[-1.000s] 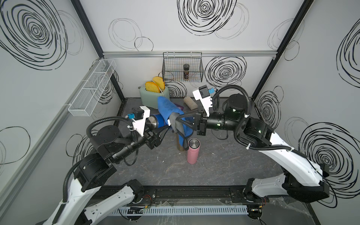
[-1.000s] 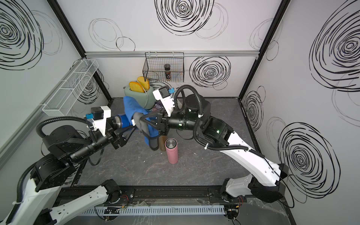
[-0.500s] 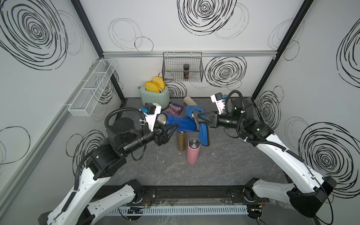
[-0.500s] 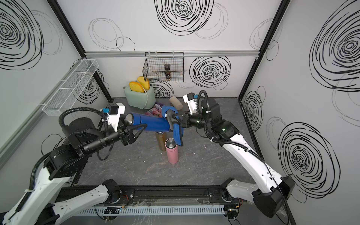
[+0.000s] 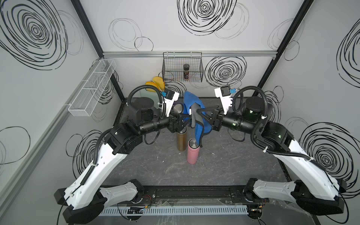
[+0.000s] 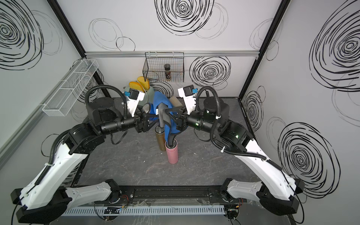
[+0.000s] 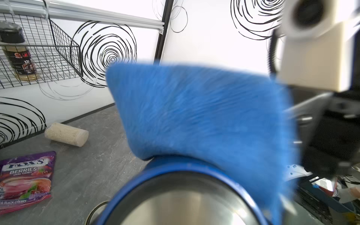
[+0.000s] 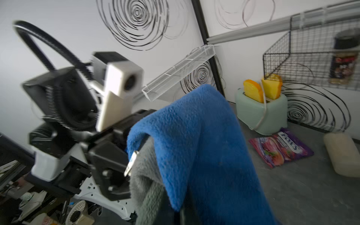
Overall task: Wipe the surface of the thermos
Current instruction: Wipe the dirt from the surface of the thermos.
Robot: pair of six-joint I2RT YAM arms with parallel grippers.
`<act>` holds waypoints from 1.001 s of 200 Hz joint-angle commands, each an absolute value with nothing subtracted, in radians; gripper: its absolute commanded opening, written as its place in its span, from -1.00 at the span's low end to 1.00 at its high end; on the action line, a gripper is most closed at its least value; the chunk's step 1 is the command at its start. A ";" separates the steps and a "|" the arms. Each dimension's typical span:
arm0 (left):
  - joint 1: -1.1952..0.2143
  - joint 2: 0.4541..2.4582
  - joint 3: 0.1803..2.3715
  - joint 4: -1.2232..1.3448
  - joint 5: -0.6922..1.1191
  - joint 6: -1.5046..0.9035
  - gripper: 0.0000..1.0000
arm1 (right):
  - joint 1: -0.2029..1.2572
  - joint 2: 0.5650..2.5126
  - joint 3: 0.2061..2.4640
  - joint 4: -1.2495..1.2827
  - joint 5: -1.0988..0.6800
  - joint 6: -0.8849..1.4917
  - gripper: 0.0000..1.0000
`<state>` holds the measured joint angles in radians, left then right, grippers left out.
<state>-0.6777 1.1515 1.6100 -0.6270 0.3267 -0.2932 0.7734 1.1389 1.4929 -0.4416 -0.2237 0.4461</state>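
A white mesh rack (image 5: 91, 88) hangs on the left wall, thin wire, long and boxy. By the back wall sits the mint toaster (image 8: 263, 115), smooth and rounded, with two yellow slices standing in it.

My left gripper (image 5: 182, 121) is spread wide open around the blue thermos (image 7: 185, 198). It holds that glossy cylinder tilted, up off the table, its polished steel end toward my wrist camera. Draped over the thermos's upper side is the cloth (image 5: 194, 101), fleecy, bright blue on one face and grey on the other, with a white label at its edge.

Below, a bronze metal bottle (image 5: 181, 141) and a matte pink bottle (image 5: 192, 152) stand upright just beside each other. The cloth's hanging tail reaches the pink one's steel lid; I cannot tell whether it touches.

My right gripper (image 5: 197, 113) is fully closed, pinching the cloth. Behind it a glossy candy bag (image 8: 280, 150) lies flat, and a rough beige roll (image 8: 342, 155) lies on its side near the back edge. The grey marbled table (image 5: 224, 165) is bare in front of the bottles and out to its right edge.
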 commanded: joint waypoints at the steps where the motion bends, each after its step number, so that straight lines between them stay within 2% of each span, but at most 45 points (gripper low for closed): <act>1: -0.650 1.182 1.708 -0.596 0.444 -0.398 -1.00 | 0.654 1.090 1.339 -0.489 -0.251 0.469 -1.00; 27: -0.644 1.245 1.786 -0.685 0.464 -0.414 -1.00 | 0.684 1.100 1.422 -0.530 -0.223 0.428 -1.00; 68: -0.641 1.263 1.787 -0.703 0.405 -0.423 -1.00 | 0.998 1.263 1.744 -0.607 0.037 0.328 -1.00; 87: -0.642 1.266 1.790 -0.716 0.384 -0.436 -1.00 | 1.087 1.325 1.836 -0.626 0.127 0.281 -1.00; 120: -0.634 1.222 1.791 -0.663 0.371 -0.490 -1.00 | 1.089 1.303 1.710 -0.630 0.246 0.287 -1.00; 161: -0.600 1.203 1.818 -0.646 0.345 -0.516 -1.00 | 1.091 1.163 1.500 -0.629 0.337 0.339 -1.00; 181: -0.600 1.183 1.776 -0.572 0.357 -0.547 -1.00 | 1.114 1.145 1.502 -0.617 0.343 0.348 -1.00; 200: -0.600 1.160 1.717 -0.494 0.375 -0.579 -1.00 | 1.198 1.189 1.579 -0.618 0.436 0.301 -1.00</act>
<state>-0.5953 1.2243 1.7344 -0.7612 0.3122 -0.4995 1.1137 1.1618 1.5043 -0.6136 0.3298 0.3286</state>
